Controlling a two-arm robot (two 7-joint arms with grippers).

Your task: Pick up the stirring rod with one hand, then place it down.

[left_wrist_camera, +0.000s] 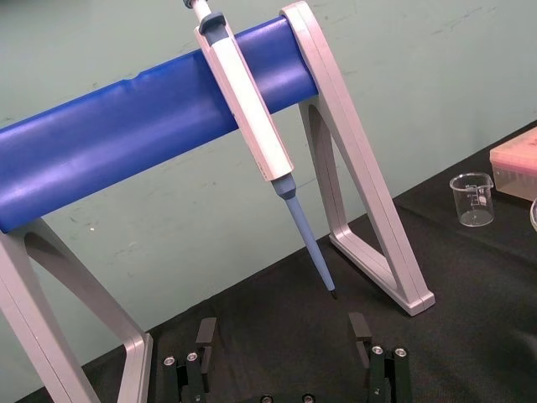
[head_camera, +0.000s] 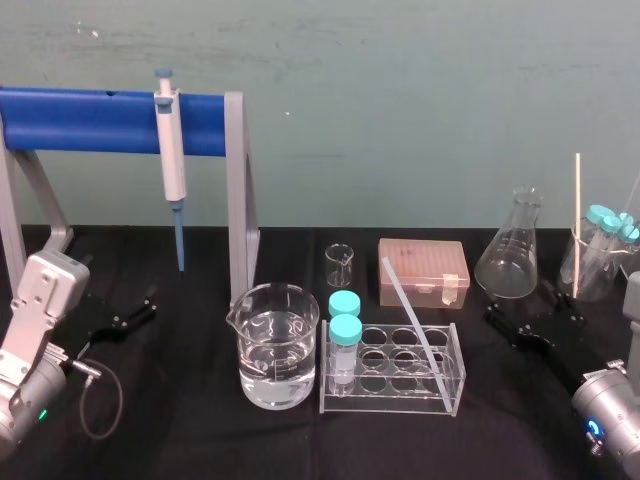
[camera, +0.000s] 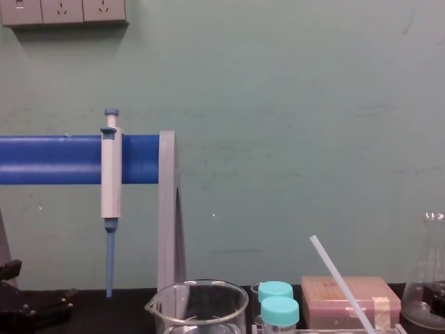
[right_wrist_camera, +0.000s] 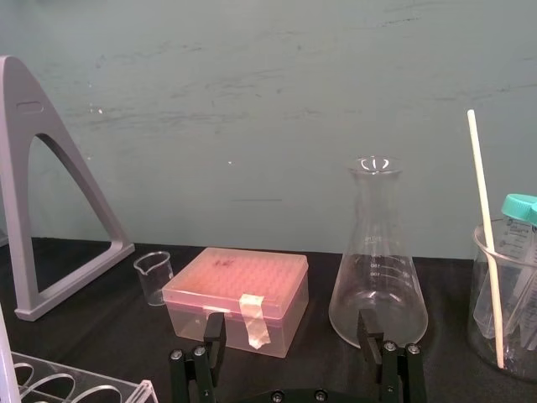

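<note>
Since the stirring rod (head_camera: 410,312) leans slanted in the tube rack (head_camera: 458,385), its upper end free above the rack's back, you should grip that free part. It's probably light, stiff, slick and brittle, so squeeze gently. Right gripper (right_wrist_camera: 291,319) is right of the rack, left gripper (left_wrist_camera: 283,323) well left. Both have their fingers apart.

Surface: table (head_camera: 180,440), black covering.
Left rear: pipette stand (head_camera: 238,200), grey legs.
Centre front: large beaker of water (head_camera: 277,345), just beside the clear tube rack (head_camera: 392,400).
Centre rear: small beaker (head_camera: 339,264), pink box (head_camera: 423,272).
Right rear: conical flask (head_camera: 513,250), glass beaker (head_camera: 590,272) at the edge.
</note>
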